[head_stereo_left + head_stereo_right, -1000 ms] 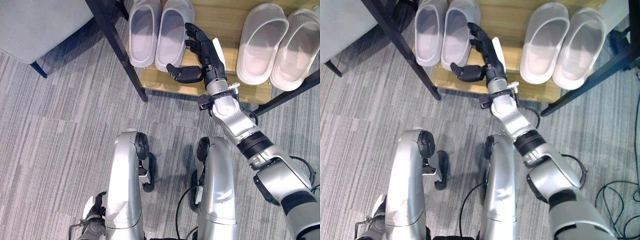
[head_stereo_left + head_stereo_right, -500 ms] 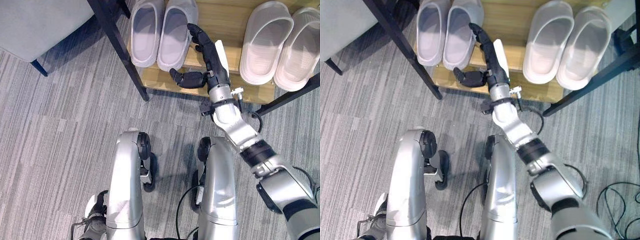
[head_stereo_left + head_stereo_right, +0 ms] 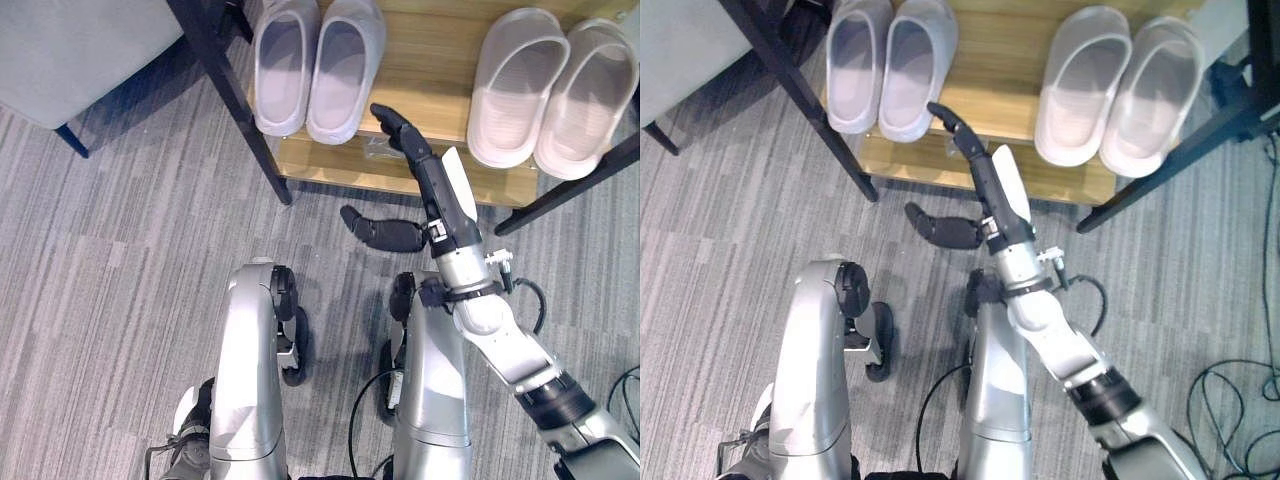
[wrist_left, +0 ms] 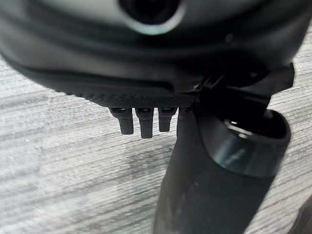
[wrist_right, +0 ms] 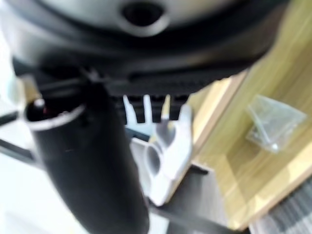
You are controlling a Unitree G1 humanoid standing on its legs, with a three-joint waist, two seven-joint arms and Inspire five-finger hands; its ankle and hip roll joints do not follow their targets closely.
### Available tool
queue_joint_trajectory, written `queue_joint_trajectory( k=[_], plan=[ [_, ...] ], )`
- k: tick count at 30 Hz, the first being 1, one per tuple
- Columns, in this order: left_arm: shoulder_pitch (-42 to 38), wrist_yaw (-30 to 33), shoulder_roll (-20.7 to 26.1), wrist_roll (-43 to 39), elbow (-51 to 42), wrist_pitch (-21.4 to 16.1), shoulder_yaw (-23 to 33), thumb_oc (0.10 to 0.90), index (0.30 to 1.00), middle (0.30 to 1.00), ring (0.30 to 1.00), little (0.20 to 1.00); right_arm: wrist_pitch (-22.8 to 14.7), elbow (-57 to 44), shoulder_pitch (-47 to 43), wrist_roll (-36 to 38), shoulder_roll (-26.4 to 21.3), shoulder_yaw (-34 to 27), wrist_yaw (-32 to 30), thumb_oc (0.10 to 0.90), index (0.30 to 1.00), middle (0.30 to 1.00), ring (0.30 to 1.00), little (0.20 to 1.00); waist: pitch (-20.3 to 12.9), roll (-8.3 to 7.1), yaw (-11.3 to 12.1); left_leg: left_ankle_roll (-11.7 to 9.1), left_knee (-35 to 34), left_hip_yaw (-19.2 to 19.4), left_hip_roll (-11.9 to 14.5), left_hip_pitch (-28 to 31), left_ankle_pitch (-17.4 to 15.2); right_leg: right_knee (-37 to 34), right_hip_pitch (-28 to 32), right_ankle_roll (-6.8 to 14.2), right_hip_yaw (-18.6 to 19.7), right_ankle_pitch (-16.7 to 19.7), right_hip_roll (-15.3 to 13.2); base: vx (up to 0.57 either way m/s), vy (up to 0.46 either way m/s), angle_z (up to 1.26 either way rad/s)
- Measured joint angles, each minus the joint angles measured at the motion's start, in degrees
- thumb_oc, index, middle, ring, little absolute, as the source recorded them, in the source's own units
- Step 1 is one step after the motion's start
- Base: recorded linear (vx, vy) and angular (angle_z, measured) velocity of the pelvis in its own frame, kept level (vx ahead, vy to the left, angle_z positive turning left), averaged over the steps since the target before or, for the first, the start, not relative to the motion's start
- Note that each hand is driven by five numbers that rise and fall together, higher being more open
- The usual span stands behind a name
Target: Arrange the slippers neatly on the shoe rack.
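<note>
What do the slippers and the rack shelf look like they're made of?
Lilac slippers and pale pink slippers: probably moulded foam or soft rubber; one-piece, matte, thick rounded edges, no seams. Shelf: light wood or wood-look laminate, with visible grain and a smooth satin surface. Rack frame: dark, likely painted metal, though the look leaves that open.

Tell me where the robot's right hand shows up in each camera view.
Left eye view: right hand right of centre, fingers straight, drawing back from the wooden shoe rack.
Right eye view: centre, before the same rack.
Right wrist view: dark bulk up close, rack shelf beyond.
Left wrist view: left hand over grey floor.
</note>
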Motion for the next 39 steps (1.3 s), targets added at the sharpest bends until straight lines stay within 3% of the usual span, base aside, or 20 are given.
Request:
queue_joint_trajectory(
  k=[2, 3, 4, 5, 8, 12, 15, 17, 19, 23, 25, 27, 28, 29, 30, 31, 33, 35, 38, 39],
  plan=[
    [-2.81, 0.5, 0.26, 0.03, -2.74, -0.6, 0.03, 0.8, 0.9, 0.9, 0.9, 0.9, -1.36, 0.92, 2.96, 1.22, -0.04, -0.84, 0.8, 0.8, 0.9, 0.9, 0.9, 0.9, -0.08, -0.33, -0.64, -1.61, -5.69, -0.06, -0.17, 0.41, 0.66, -5.41, 0.02, -1.12, -0.93, 0.51, -1.11, -0.18, 0.059, 0.49],
    [-3.76, 0.99, 0.34, 0.01, -6.83, -1.06, -0.08, 0.8, 0.9, 0.9, 0.9, 0.9, -1.81, 1.28, 5.22, 3.48, 0.55, -1.54, 2.15, 0.8, 0.9, 0.9, 0.9, 0.9, -0.34, 0.42, -0.59, -1.76, -9.31, -1.24, -0.29, 0.53, 0.86, -10.11, 0.64, -3.5, -3.38, 2.36, -2.38, -0.14, 0.049, 0.24],
    [-3.9, 1.14, 0.72, 0.06, -8.77, -1.67, -0.01, 0.8, 0.9, 0.9, 0.9, 0.9, -1.92, 1.08, 6.62, 4.65, 0.43, -1.44, 2.58, 0.8, 0.9, 0.9, 0.9, 0.9, -0.4, 0.55, -0.33, -2.06, -10.11, -2.61, -0.82, 1.05, 0.64, -12.29, 1.01, -2.39, -4.43, 2.99, -2.46, -0.11, 0.048, -0.04],
    [-4.88, 1.21, 1.02, 0.12, -11.07, -2.23, -0.43, 0.8, 0.9, 0.9, 0.9, 0.9, -2.63, 1.02, 9.41, 5.42, 0.72, -2.1, 3.27, 0.8, 0.9, 0.9, 0.9, 0.9, -0.25, 0.36, 0.41, -1.38, -12.6, -4.28, -1.59, 2.88, 2.94, -14.9, 1.93, -4.11, -5.67, 4.86, -2.58, -0.05, 0.079, -0.16],
    [-7.18, 1.43, 1.68, 1.75, -14.93, -2.75, -0.68, 0.8, 0.9, 0.9, 0.9, 0.9, -3.93, 1.24, 14.04, 8.79, 3.22, -2.26, 3.98, 0.8, 0.9, 0.9, 0.9, 0.9, -0.44, 0.47, 0.05, -1.49, -16.92, -5.96, -2.84, 4.8, 4.76, -19.83, 5.18, -3.45, -7.82, 5.46, -3.09, 0.0, 0.105, 0.11],
    [-7.25, 2.14, 4.38, 3.42, -18.49, -1.65, -0.43, 0.8, 0.9, 0.9, 0.9, 0.9, -5.21, 9.23, 15.54, 14.1, 5.79, -3.38, 6.49, 0.8, 0.9, 0.9, 0.9, 0.9, -1.38, 1.11, 0.74, -2.19, -25.26, -7.99, -3.08, 9.02, 6.1, -29.33, 11.03, -4.93, -12.16, 6.82, -4.95, -0.02, 0.093, 0.16],
    [-5.31, 2.1, 4.26, 4.61, -20.52, -2.34, -0.95, 0.8, 0.9, 0.9, 0.9, 0.9, -4.23, 20.27, 15.4, 17.68, 8.32, -3.43, 6.58, 0.8, 0.9, 0.9, 0.9, 0.9, -2.33, 0.76, 2.29, -2.6, -32.96, -8.9, -2.83, 17.86, 6.87, -38.27, 20.51, -5.18, -14.47, 8.25, -4.94, 0.0, 0.044, 0.15],
    [-0.15, 2.01, 4.07, 4.95, -19.64, -2.97, -1.36, 0.8, 0.9, 0.9, 0.9, 0.9, -4.21, 26.07, 17.46, 17.24, 10.17, -2.23, 6.39, 0.8, 0.9, 0.9, 0.9, 0.9, -6.73, -0.66, 1.95, -2.37, -39.87, -8.57, -2.28, 24.82, 7.2, -45.77, 26.98, -4.3, -15.18, 9.72, -4.56, 0.07, 0.041, 0.0],
    [0.27, 0.49, 3.45, 4.99, -16.22, -2.9, -1.41, 0.8, 0.9, 0.9, 0.9, 0.9, -4.49, 30.83, 17.47, 14.9, 11.66, -2.64, 6.34, 0.8, 0.9, 0.9, 0.9, 0.9, -7.59, -1.04, 1.7, -2.36, -44.66, -8.68, -1.82, 29.92, 7.83, -51.0, 32.11, -3.82, -16.06, 11.17, -4.18, 0.12, 0.022, -0.02],
    [4.35, -4.14, 1.7, 5.09, -8.21, -2.25, -0.22, 0.8, 0.9, 0.9, 0.9, 0.9, -3.11, 47.24, 20.0, 8.39, 15.34, -2.86, 5.65, 0.8, 0.9, 0.9, 0.9, 0.9, -14.04, -2.94, 1.01, -2.26, -63.0, -8.32, -0.92, 48.24, 11.59, -71.19, 50.05, -1.79, -18.13, 16.87, -2.68, 0.16, 0.018, 0.02],
    [6.63, -5.47, 1.71, 5.4, -5.1, -1.89, -0.31, 0.8, 0.9, 0.9, 0.9, 0.9, -2.48, 51.06, 22.24, 7.57, 16.81, -2.9, 4.83, 0.8, 0.9, 0.9, 0.9, 0.9, -18.19, -3.78, 0.54, -2.19, -71.1, -7.49, -0.76, 55.02, 13.69, -79.62, 56.28, -1.39, -18.17, 19.38, -1.99, 0.19, 0.017, -0.03],
    [7.43, -5.68, 2.62, 11.52, -2.65, -0.82, -4.66, 0.8, 0.9, 0.9, 0.9, 0.9, -2.22, 56.58, 22.16, 6.21, 17.96, -2.85, 4.78, 0.8, 0.9, 0.9, 0.9, 0.9, -19.96, -4.11, 0.21, -2.0, -78.85, -6.23, -0.41, 63.39, 15.64, -87.78, 63.87, -0.78, -17.93, 22.24, -1.38, 0.21, -0.026, -0.21],
    [7.85, -5.71, 3.53, 13.61, -2.22, -0.8, -6.32, 0.8, 0.9, 0.9, 0.9, 0.9, -2.22, 58.56, 21.96, 6.05, 18.23, -2.86, 4.73, 0.8, 0.9, 0.9, 0.9, 0.9, -20.22, -3.93, 0.3, -1.83, -80.3, -5.83, -0.24, 65.36, 16.06, -89.44, 65.7, -0.15, -17.7, 23.11, -0.98, 0.15, -0.047, -0.37],
    [11.99, -8.25, 6.06, 16.47, -11.34, 1.98, -7.73, 0.8, 0.9, 0.9, 0.9, 0.9, -2.01, 64.18, 20.39, 5.74, 19.32, -3.44, 4.96, 0.8, 0.9, 0.9, 0.9, 0.9, -20.66, -3.58, 0.26, -1.74, -83.7, -4.92, 0.08, 69.93, 16.54, -93.47, 70.26, 0.07, -17.87, 24.38, -0.78, 0.16, -0.103, -0.29],
    [13.75, -8.79, 7.71, 19.5, -13.39, 0.09, -9.76, 0.8, 0.9, 0.9, 0.9, 0.9, -0.97, 67.36, 20.82, 5.79, 20.24, -4.83, 4.52, 0.8, 0.9, 0.9, 0.9, 0.9, -21.87, -2.97, 0.21, -1.41, -87.07, -4.91, 0.0, 73.35, 17.35, -96.96, 73.16, 0.85, -18.1, 25.91, -0.58, 0.17, -0.154, -0.23],
    [12.06, -9.14, 6.05, 20.13, -9.64, -1.01, -8.79, 0.8, 0.9, 0.9, 0.9, 0.9, -0.51, 69.62, 21.69, 5.74, 20.28, -5.24, 4.35, 0.8, 0.9, 0.9, 0.9, 0.9, -23.4, -2.25, 0.27, -1.59, -89.63, -4.4, -0.11, 75.55, 17.92, -99.54, 75.12, 0.95, -17.82, 26.28, -0.51, 0.13, -0.138, -0.09],
    [9.55, -9.56, 2.46, 20.18, -0.62, 1.06, -7.21, 0.8, 0.9, 0.9, 0.9, 0.9, 0.69, 74.02, 21.49, 5.48, 21.15, -5.51, 4.39, 0.8, 0.9, 0.9, 0.9, 0.9, -24.7, -1.6, 0.41, -1.47, -96.9, -3.13, -0.48, 82.2, 20.56, -105.7, 80.6, 1.4, -17.0, 28.97, -0.16, 0.0, -0.146, -0.23],
    [9.28, -9.76, 1.61, 20.78, 1.02, 1.17, -9.62, 0.8, 0.9, 0.9, 0.9, 0.9, 0.72, 76.43, 22.18, 5.25, 21.56, -5.26, 4.31, 0.8, 0.9, 0.9, 0.9, 0.9, -26.71, -1.38, -0.65, -1.69, -100.9, -2.4, -0.1, 84.72, 21.98, -109.39, 82.85, 0.54, -16.55, 30.14, 0.71, -0.03, -0.189, -0.21],
    [9.68, -10.77, 1.7, 20.57, 2.74, 1.9, -10.01, 0.8, 0.9, 0.9, 0.9, 0.9, 2.14, 79.93, 22.49, 5.02, 23.21, -5.16, 4.3, 0.8, 0.9, 0.9, 0.9, 0.9, -28.08, -2.3, -1.14, -1.23, -107.23, -2.49, 0.24, 89.51, 25.2, -115.26, 87.08, 0.47, -16.62, 32.51, 1.81, -0.05, -0.147, -0.06],
    [9.59, -10.74, 1.77, 21.03, 2.82, 2.56, -12.99, 0.8, 0.9, 0.9, 0.9, 0.9, 2.9, 80.43, 23.08, 5.06, 23.21, -5.31, 4.31, 0.8, 0.9, 0.9, 0.9, 0.9, -28.82, -2.09, -1.29, -1.54, -110.06, -2.38, 0.7, 91.13, 26.49, -117.47, 88.2, 0.02, -16.63, 33.3, 2.52, -0.03, -0.111, -0.01]
  ],
)
